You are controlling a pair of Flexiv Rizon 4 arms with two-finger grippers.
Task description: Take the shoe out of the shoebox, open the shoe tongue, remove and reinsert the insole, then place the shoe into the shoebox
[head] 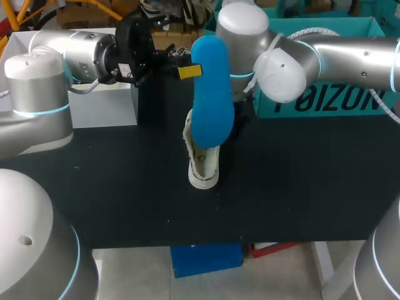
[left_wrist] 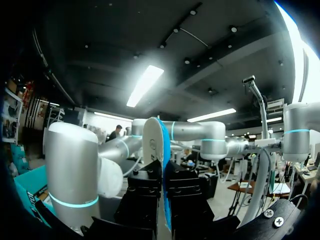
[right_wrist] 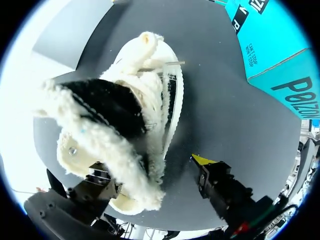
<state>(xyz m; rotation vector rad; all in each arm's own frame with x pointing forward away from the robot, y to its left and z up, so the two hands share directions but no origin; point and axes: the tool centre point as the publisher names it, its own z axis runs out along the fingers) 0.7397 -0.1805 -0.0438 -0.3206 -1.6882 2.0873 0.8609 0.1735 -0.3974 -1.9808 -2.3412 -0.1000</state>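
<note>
Left hand (left_wrist: 164, 179) clamped on blue insole (head: 211, 94), held upright at 12 o'clock over shoe (head: 203, 164), likely lined up for reinsertion. Right hand (right_wrist: 150, 170) spread wide beside shoe's collar, grasping nothing, having just let go of it and moving away.

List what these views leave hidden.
Right wrist view: fleece on the shoe covers one fingertip of the right gripper.
Head view: the insole and the right arm hide that gripper.
Left wrist view: the left gripper's yellow tips do not show; the insole appears only edge-on.
</note>
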